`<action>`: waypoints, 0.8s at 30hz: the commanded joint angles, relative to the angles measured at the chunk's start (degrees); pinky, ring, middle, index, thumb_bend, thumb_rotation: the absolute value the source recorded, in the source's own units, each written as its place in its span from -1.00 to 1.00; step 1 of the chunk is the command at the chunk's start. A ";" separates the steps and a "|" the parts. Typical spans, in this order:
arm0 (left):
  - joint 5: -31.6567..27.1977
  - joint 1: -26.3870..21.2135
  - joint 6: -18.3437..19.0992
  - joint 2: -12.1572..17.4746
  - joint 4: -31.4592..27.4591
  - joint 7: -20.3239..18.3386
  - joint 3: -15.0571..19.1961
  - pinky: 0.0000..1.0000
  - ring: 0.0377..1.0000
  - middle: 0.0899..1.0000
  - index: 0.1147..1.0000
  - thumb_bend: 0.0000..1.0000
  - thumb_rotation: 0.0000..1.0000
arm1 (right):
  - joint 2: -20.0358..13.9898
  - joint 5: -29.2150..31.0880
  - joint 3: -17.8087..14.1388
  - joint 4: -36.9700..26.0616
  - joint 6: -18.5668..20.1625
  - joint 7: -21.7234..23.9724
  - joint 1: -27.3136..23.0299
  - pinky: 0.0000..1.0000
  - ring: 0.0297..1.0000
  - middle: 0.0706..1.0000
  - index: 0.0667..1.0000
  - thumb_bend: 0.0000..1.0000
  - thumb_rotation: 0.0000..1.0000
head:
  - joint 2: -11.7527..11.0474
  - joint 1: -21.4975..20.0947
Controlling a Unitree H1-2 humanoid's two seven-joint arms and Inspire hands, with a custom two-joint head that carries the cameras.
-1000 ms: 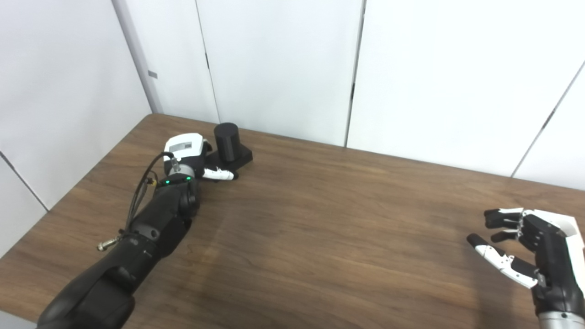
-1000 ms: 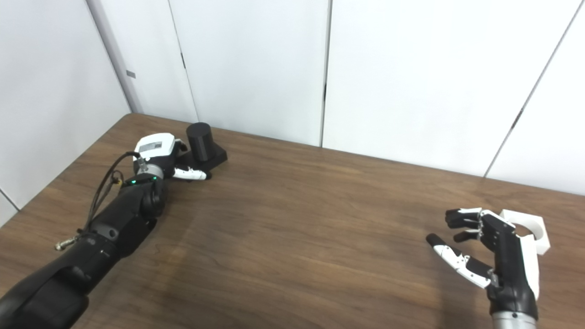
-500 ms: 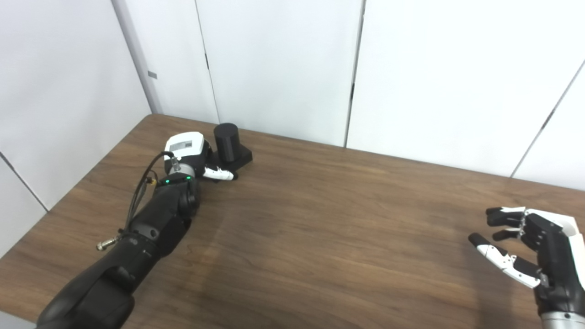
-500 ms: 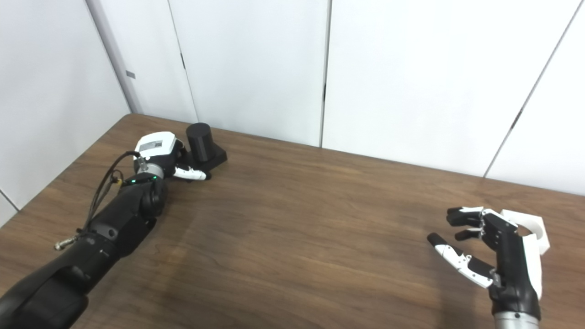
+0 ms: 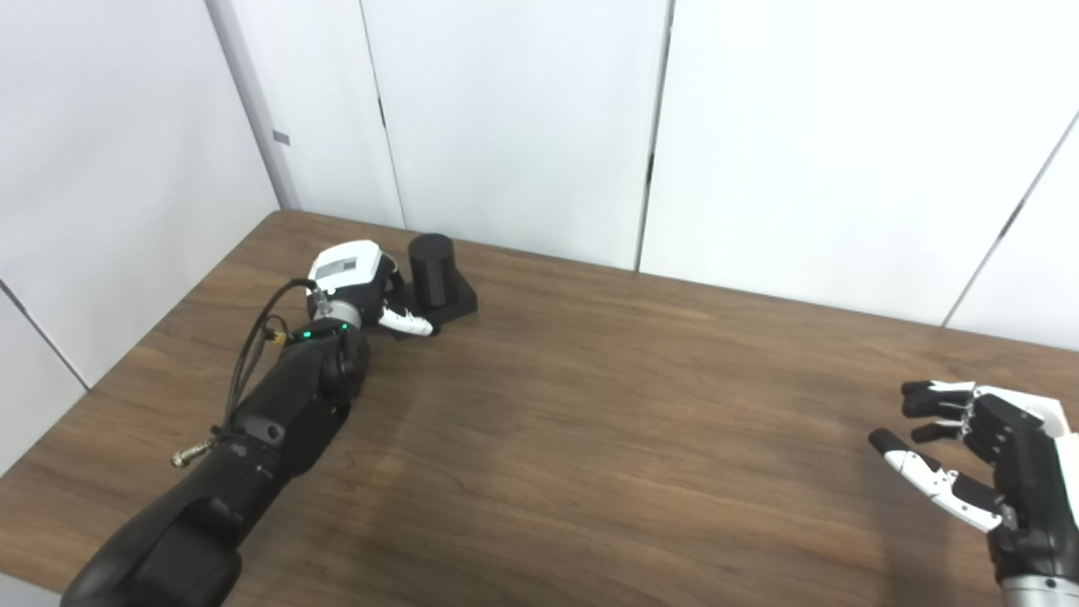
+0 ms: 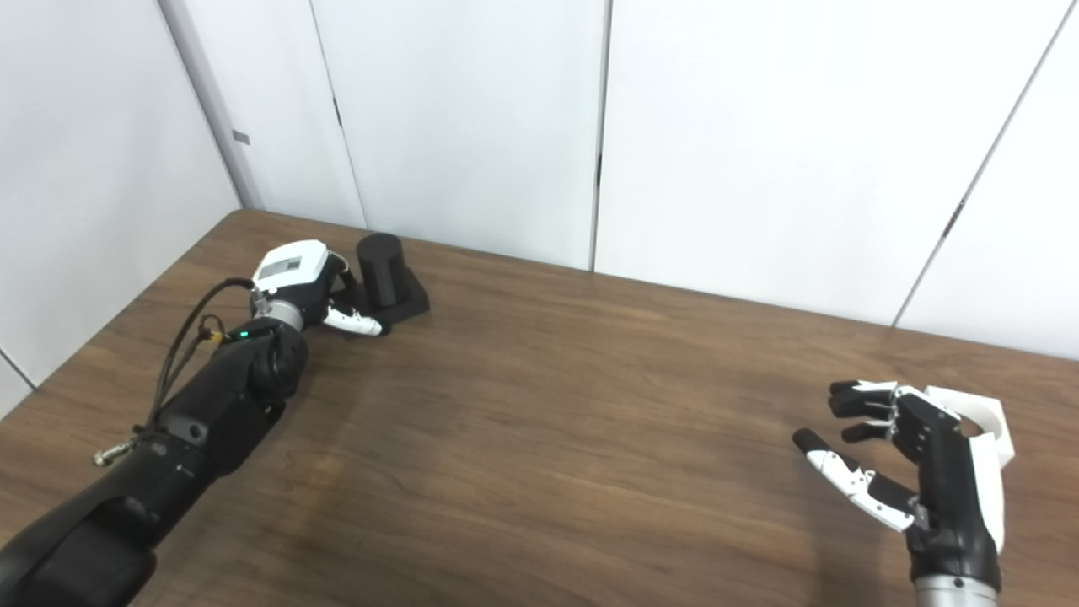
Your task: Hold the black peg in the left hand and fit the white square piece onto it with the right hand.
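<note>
One black peg (image 5: 431, 269) stands upright on its square base at the far left of the table (image 5: 590, 421). My left hand (image 5: 362, 287) is against that base, thumb lying along its near edge; I cannot tell whether my fingers grip it. One white square piece (image 6: 982, 421) lies far right, just behind my right hand (image 6: 919, 464), which hangs released, fingers spread, holding nothing.
</note>
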 commanded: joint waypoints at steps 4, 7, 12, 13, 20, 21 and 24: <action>-1.86 -0.38 -1.91 1.56 -2.18 -3.21 -0.12 0.64 0.86 0.75 -0.16 0.05 -0.88 | -0.46 0.08 -0.39 -1.50 -0.90 -0.30 -1.30 -0.07 0.17 0.20 -0.09 -0.01 -0.77 | 0.14 -0.02; -3.27 -0.26 -3.60 1.99 -3.00 -5.21 -0.37 0.64 0.88 0.78 -0.16 0.05 -0.88 | -0.52 -0.09 -0.30 -1.42 -1.16 -0.31 -1.32 -0.07 0.17 0.19 -0.09 -0.01 -0.77 | 0.14 -0.02; -4.63 -0.44 -8.18 3.28 -3.92 -8.97 -1.80 0.60 0.89 0.80 -0.15 0.04 -0.88 | -0.26 -0.79 -0.06 -1.65 -0.70 -0.40 -1.43 -0.09 0.15 0.18 -0.09 -0.01 -0.77 | 0.30 -0.39; -4.59 -0.39 -8.50 3.28 -4.08 -8.99 -1.75 0.59 0.89 0.78 -0.15 0.04 -0.88 | -0.20 -0.72 -0.08 -1.63 -0.69 -0.42 -1.44 -0.09 0.15 0.18 -0.09 -0.01 -0.77 | 0.30 -0.39; -4.18 0.55 -11.41 3.27 -7.02 -9.39 -2.00 0.57 0.85 0.75 -0.16 0.05 -0.88 | -0.25 -1.40 -0.08 -1.10 -1.04 -0.69 -1.60 -0.12 0.12 0.17 -0.09 -0.01 -0.76 | 0.37 -0.54; -4.09 0.73 -11.70 3.24 -7.56 -9.53 -2.07 0.56 0.85 0.75 -0.16 0.05 -0.88 | -0.25 -1.49 -0.10 -1.08 -1.01 -0.67 -1.63 -0.12 0.12 0.17 -0.09 -0.01 -0.76 | 0.37 -0.54; -4.05 1.62 -13.72 2.85 -9.32 -8.96 -2.15 0.62 0.84 0.75 -0.16 0.05 -0.88 | -0.25 -1.72 -0.12 -0.74 -1.43 -0.76 -1.81 -0.12 0.12 0.16 -0.09 -0.01 -0.76 | 0.37 -0.59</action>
